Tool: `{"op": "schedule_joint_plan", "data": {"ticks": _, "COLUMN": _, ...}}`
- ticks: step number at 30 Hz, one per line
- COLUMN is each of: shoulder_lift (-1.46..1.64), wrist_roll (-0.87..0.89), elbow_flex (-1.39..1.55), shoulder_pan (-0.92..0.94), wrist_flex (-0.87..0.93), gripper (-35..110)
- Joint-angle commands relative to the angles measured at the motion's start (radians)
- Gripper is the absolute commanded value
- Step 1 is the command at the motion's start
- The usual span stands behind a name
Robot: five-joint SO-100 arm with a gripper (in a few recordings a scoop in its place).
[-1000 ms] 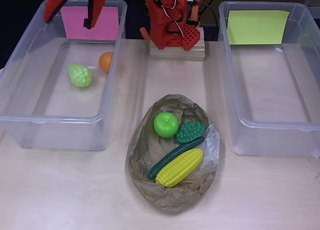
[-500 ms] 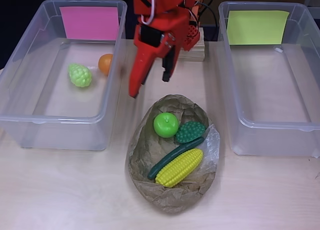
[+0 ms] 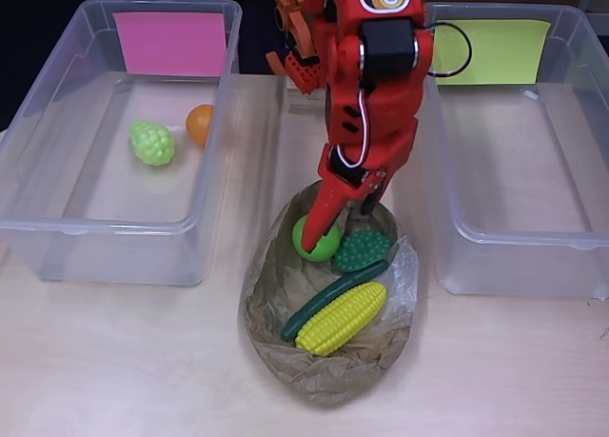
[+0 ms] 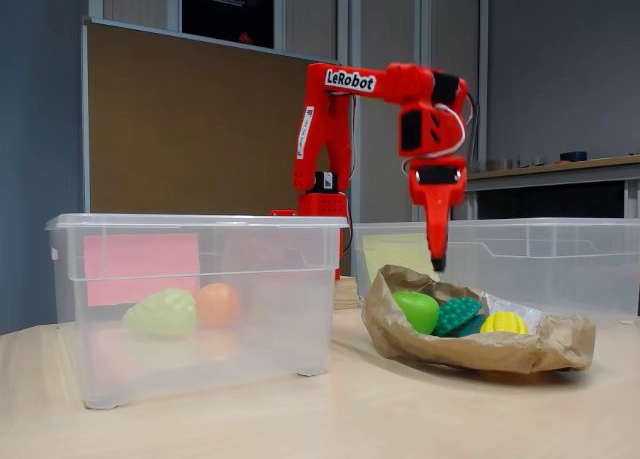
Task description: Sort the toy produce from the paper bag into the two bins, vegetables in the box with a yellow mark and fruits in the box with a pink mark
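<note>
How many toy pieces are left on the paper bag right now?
4 on the paper bag: a green apple under the gripper, a dark green bumpy piece beside it, a long dark green piece, and the corn. The arm isn't hiding another.

**A:** What lies under my gripper (image 3: 335, 218)?

**B:** A crumpled paper bag (image 3: 328, 361) holding a green apple (image 3: 314, 245), a dark green bumpy piece (image 3: 363, 250), a cucumber (image 3: 328, 302) and yellow corn (image 3: 341, 318).

**A:** And me?

**B:** One red finger overlaps the apple's top.

**A:** The bins?

**B:** The pink-marked bin (image 3: 57, 232) holds green grapes (image 3: 152, 143) and an orange (image 3: 200, 122). The yellow-marked bin (image 3: 514, 247) sits right.
</note>
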Motion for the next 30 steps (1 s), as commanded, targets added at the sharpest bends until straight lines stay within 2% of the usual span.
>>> {"op": "schedule_joint_plan", "data": {"ticks": 1, "shoulder_lift": -0.003, "wrist_roll": -0.005, "elbow_flex": 0.052, "shoulder_pan": 0.012, "wrist_flex": -0.077, "gripper": 47}}
{"op": "schedule_joint_plan", "data": {"ticks": 8, "shoulder_lift": -0.037, "wrist_roll": -0.049, "elbow_flex": 0.129, "shoulder_pan": 0.066, "wrist_flex": -0.152, "gripper": 45}}
{"op": "schedule_joint_plan", "data": {"ticks": 18, "shoulder_lift": -0.072, "wrist_roll": -0.127, "elbow_flex": 0.127, "shoulder_pan": 0.135, "wrist_flex": -0.156, "gripper": 41}}
{"op": "schedule_joint_plan", "data": {"ticks": 30, "shoulder_lift": -0.106, "wrist_roll": -0.253, "elbow_flex": -0.132, "shoulder_pan": 0.091, "wrist_flex": -0.041, "gripper": 36}}
